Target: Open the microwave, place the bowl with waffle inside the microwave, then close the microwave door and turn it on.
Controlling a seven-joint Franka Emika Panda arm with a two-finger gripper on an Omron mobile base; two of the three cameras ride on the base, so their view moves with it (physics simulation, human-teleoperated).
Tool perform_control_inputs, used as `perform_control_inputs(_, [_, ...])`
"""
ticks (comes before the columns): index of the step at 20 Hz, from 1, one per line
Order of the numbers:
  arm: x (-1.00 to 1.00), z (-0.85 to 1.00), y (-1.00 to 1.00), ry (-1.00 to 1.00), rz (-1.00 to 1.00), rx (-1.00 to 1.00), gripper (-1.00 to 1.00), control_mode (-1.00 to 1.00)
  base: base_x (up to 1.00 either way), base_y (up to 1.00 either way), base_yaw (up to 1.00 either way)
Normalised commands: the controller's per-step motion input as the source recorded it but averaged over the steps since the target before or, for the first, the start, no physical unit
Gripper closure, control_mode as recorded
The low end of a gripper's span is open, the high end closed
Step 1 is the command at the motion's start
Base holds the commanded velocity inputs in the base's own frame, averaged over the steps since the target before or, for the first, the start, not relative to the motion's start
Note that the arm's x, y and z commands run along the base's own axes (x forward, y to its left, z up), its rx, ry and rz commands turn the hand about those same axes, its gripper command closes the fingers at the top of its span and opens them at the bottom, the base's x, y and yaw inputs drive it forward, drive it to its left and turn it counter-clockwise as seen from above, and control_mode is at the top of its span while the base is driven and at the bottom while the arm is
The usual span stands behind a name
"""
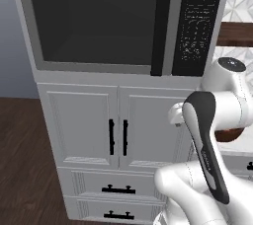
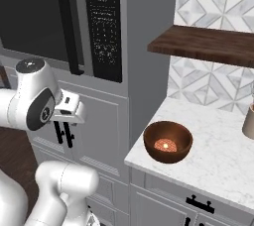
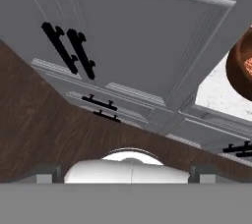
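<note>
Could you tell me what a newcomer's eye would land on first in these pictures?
First, the large grey microwave, door shut, set into the tall unit above the white cabinet doors with black handles. Next, the reddish-brown bowl holding the orange waffle, near the front edge of the marble counter to the right. The white arm rises in front of the cabinet.

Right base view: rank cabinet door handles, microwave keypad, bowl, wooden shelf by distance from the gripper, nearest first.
Measured from the gripper, at the left in front of the white cabinet:
1. Cabinet door handles, just below and behind it.
2. Microwave keypad, above and slightly right.
3. Bowl, to the right on the marble counter.
4. Wooden shelf, upper right on the tiled wall.
</note>
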Motion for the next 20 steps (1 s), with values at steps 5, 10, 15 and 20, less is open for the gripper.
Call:
perform_control_inputs(5, [0.00, 0.50, 0.04, -0.14, 0.00, 0.00, -1.00, -1.00, 0.00, 0.00, 0.00])
perform_control_inputs(10, [0.00, 0.60, 0.10, -0.14, 0.00, 0.00, -1.00, -1.00, 0.00, 0.00, 0.00])
perform_control_inputs(15, [0.00, 0.65, 0.00, -0.19, 0.00, 0.00, -1.00, -1.00, 0.00, 0.00, 0.00])
perform_control_inputs(20, [0.00, 0.63, 0.04, -0.18, -0.01, 0.00, -1.00, -1.00, 0.00, 0.00, 0.00])
